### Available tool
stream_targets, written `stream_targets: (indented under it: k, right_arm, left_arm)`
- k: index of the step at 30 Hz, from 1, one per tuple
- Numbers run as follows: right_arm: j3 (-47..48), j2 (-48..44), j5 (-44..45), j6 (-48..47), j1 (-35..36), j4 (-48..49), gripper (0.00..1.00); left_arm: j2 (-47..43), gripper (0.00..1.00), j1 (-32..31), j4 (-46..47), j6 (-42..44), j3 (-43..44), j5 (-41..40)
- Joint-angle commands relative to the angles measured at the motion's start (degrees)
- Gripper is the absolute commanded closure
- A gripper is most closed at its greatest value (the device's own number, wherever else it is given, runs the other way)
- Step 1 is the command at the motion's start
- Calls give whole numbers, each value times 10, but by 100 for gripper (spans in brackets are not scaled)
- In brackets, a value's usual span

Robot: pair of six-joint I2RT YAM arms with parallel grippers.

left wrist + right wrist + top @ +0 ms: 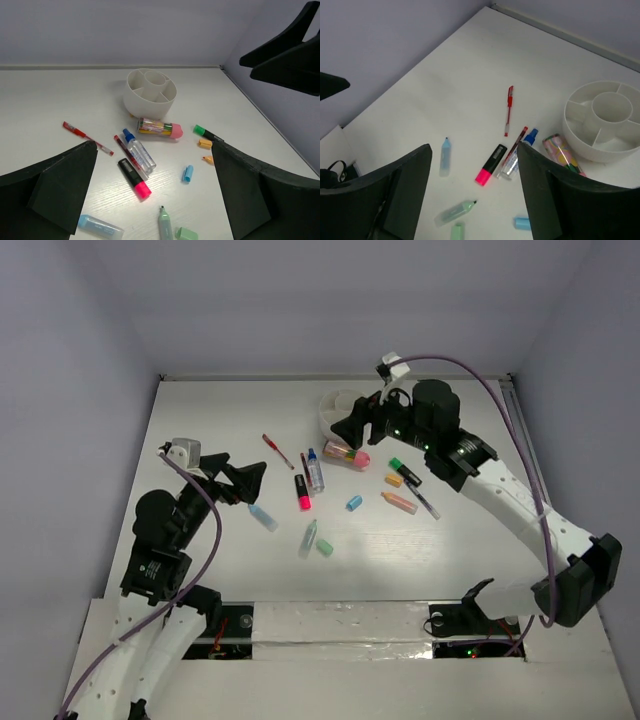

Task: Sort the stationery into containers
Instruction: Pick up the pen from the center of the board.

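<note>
The stationery (303, 490) lies loose on the surface (200, 420) just in front of the cup (330, 405), whose compartments look empty. The pink-capped tube (347, 454), nearest the cup, seems the easiest first pick: set the jaws across its width, straddle its middle, close, then tip it upright over a compartment. The right gripper (345, 430) hangs open and empty over the cup's near side, arm stretched forward, wrist nearly level. The left gripper (250, 480), also open and empty, points at the cup from farther off, arm folded

No text, label or number is legible on anything.
</note>
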Motion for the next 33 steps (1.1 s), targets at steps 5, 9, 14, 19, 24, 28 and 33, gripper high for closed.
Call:
stream_targets:
  k: [5, 9, 14, 19, 24, 28, 33]
  right_arm:
    - [128, 175, 19, 3, 33, -4, 82]
    - [229, 291, 30, -1, 40, -24, 93]
    - [391, 431, 89, -35, 58, -72, 90]
    - [563, 602, 103, -48, 63, -157, 55]
    - [677, 696, 140, -69, 75, -174, 42]
    - [697, 736, 157, -75, 85, -165, 39]
    - [685, 757, 157, -67, 85, -165, 40]
  left_arm:
    - [-23, 1, -2, -8, 9, 21, -54]
    - [-22, 1, -7, -12, 4, 20, -77]
    - [-21, 1, -12, -21, -1, 21, -112]
    - [-20, 1, -17, -21, -2, 20, -112]
    - [-17, 11, -18, -19, 1, 20, -106]
    - [-15, 21, -18, -20, 1, 21, -105]
    - [-14, 24, -18, -20, 2, 22, -108]
